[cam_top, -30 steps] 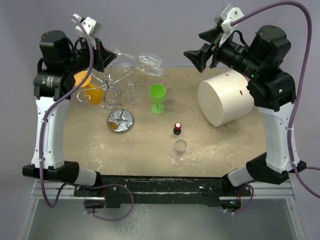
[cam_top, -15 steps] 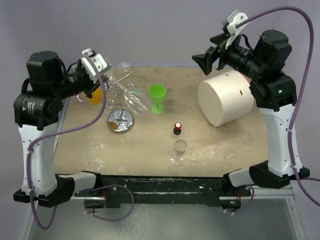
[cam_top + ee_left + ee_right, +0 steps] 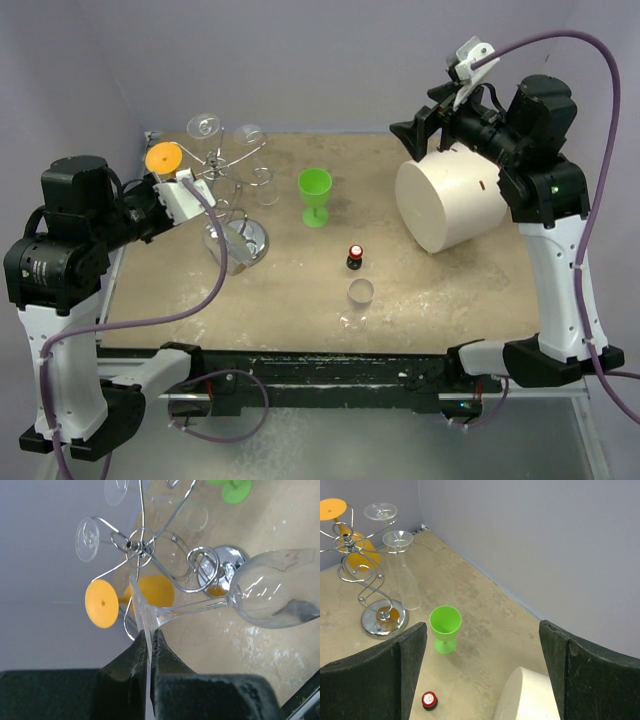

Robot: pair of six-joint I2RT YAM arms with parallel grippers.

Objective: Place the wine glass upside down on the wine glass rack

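On the left, the left gripper [image 3: 150,636] has its jaws pinching the foot of the clear wine glass [image 3: 276,596], whose stem runs off sideways from them, bowl farthest away. Overhead, that bowl overlaps the shiny disc base of the wine glass rack [image 3: 236,190]. Only the left wrist view shows the pinch edge-on. Rightward, the right gripper [image 3: 482,626] hangs high near the white cylinder [image 3: 450,205], jaws spread wide.

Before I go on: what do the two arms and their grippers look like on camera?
The left arm and right arm have white links with chunky black joints. A purple cable loops along each. The left gripper and right gripper have broad black fingers, with a white bracket behind them.
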